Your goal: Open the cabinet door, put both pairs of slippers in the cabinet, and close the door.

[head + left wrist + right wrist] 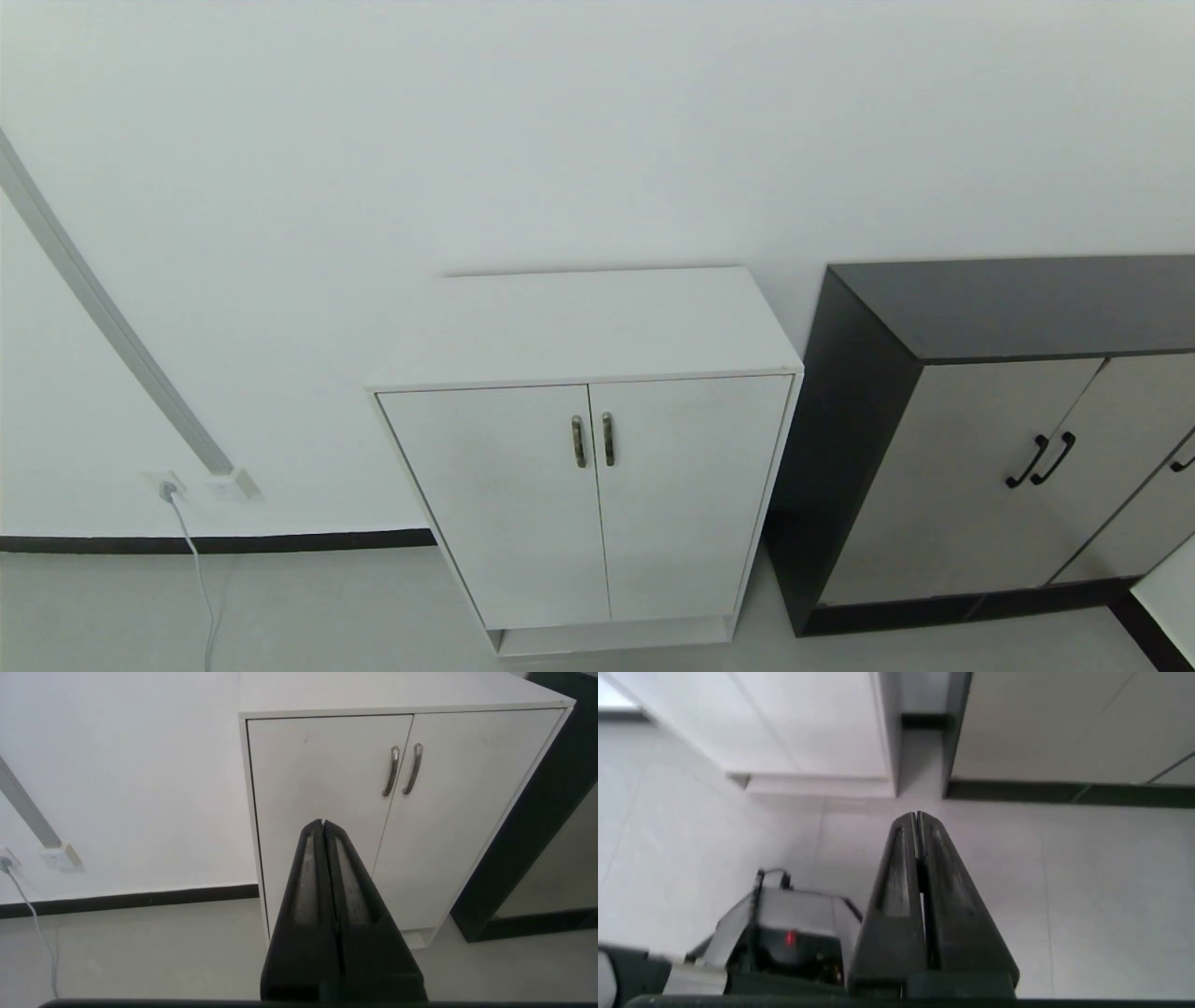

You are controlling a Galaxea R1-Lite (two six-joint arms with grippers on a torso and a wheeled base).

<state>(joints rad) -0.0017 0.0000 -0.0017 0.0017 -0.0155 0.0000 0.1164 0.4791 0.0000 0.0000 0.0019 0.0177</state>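
Note:
A white two-door cabinet (597, 448) stands against the wall with both doors closed and two metal handles (593, 440) side by side at the middle. In the left wrist view my left gripper (323, 826) is shut, with nothing in it, held some way in front of the cabinet (392, 812), pointing at its left door. My right gripper (919, 819) is shut too and holds nothing; it hangs over the grey floor near the foot of the white cabinet (813, 737).
A black cabinet with grey doors (990, 439) stands right beside the white one, a narrow gap between them (923, 737). A wall socket with a grey cable (191, 551) sits low on the left wall. Grey tiled floor lies in front.

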